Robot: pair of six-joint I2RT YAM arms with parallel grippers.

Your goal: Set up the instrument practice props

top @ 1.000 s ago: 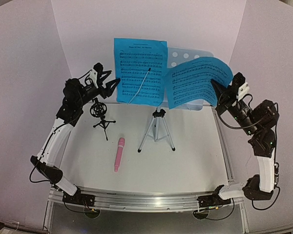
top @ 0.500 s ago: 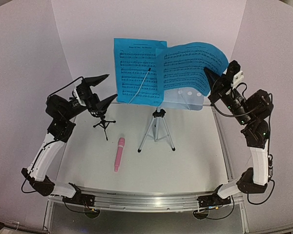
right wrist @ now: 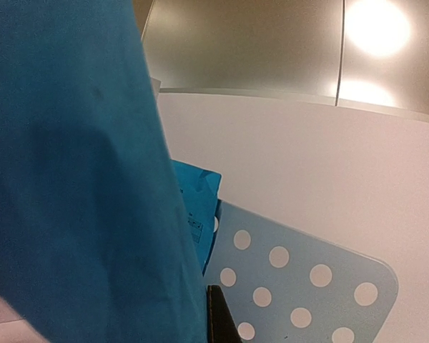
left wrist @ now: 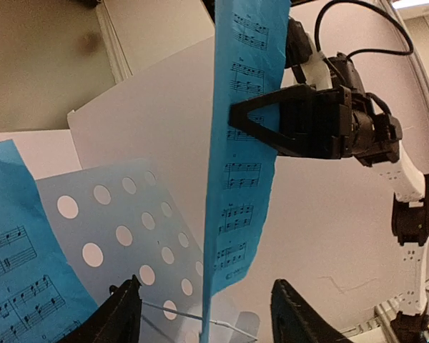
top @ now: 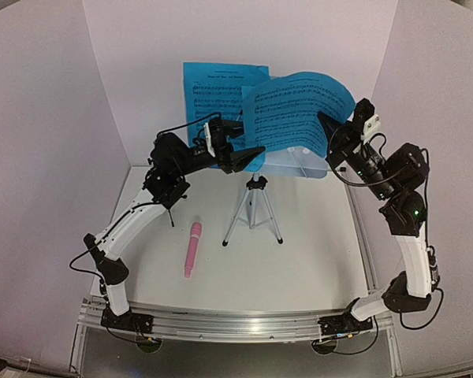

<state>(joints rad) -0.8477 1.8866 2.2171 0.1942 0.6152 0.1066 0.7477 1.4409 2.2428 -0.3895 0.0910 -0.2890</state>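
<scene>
White is the table (top: 315, 252) that carries everything. At its 12 o'clock side stands the pale blue perforated music stand (top: 296, 163), up on its silver tripod (top: 254, 201), whose legs are spread near the table's middle.

One bright blue music sheet (top: 209, 90) rests against the stand toward 11 o'clock. The second sheet (top: 296, 106) is bowed into a curve in front of the stand toward 1 o'clock, overlapping the first sheet's right edge.

From where I stand, the right pincer (top: 325, 122) is clenched on that second sheet at its 3 o'clock edge, the paper pinched between its black fingers. The left pincer (left wrist: 206, 300) is released, jaws wide apart, with the second sheet's left edge hanging between them and touching neither finger as far as I can see.

The pink microphone (top: 192, 249) lies flat on the table at about 8 o'clock from the tripod, well apart from both pincers. The small black tripod mic holder (top: 170, 214) stands toward 10 o'clock, mostly hidden behind the left arm, so only a leg shows.
</scene>
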